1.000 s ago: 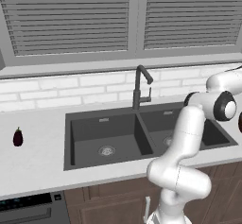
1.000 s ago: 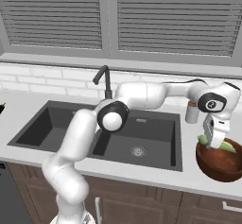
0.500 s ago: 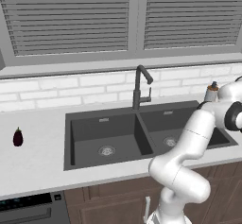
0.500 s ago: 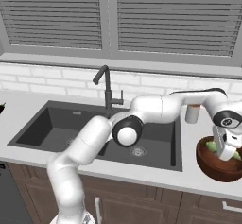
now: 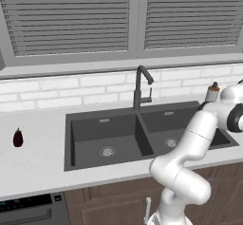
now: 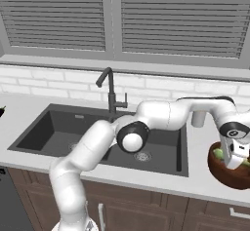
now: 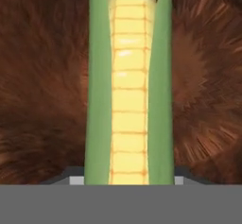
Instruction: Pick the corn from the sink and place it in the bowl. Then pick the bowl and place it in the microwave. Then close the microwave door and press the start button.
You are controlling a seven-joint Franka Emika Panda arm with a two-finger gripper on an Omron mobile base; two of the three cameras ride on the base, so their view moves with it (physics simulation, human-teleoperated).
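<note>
Grasping the corn [image 7: 128, 90] between the gripper [image 6: 236, 161] jaws, long axis pointing toward 12 o'clock in the hand view. Hanging directly over the wooden bowl [image 6: 225, 172], dark bowl floor close behind the cob.

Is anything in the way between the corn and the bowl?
No, nothing visible is. The gripper holds the corn right over the brown inside of the bowl, which shows all around the cob in the hand view. The corn seems already down inside the bowl's rim.
</note>
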